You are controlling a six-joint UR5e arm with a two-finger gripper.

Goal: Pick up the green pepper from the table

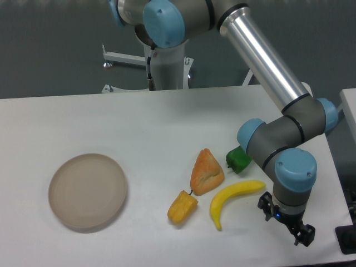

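Fixed camera view of a white desk (pixel 167 122) with one robot arm (pixel 267 67) reaching in from the upper middle and bending down at the right side. The claw (pixel 297 233) hangs near the desk's front right corner, tilted down and to the right, with nothing between its fingers; whether the fingers are spread or pressed together cannot be told at this size. The green pepper (pixel 238 160) lies on the desk right of centre, partly hidden on its right by the arm's grey and blue wrist joint (pixel 267 142). It sits just beside the right edge of an orange wedge (pixel 207 172) and just above the upper end of a banana (pixel 236 199), which curves from lower left to upper right. A small yellow-orange pepper (pixel 182 207) lies left of the banana, just below the wedge. A round beige plate (pixel 88 192) rests well apart from these, at the left of the desk. The claw is well clear of the green pepper, to its lower right.
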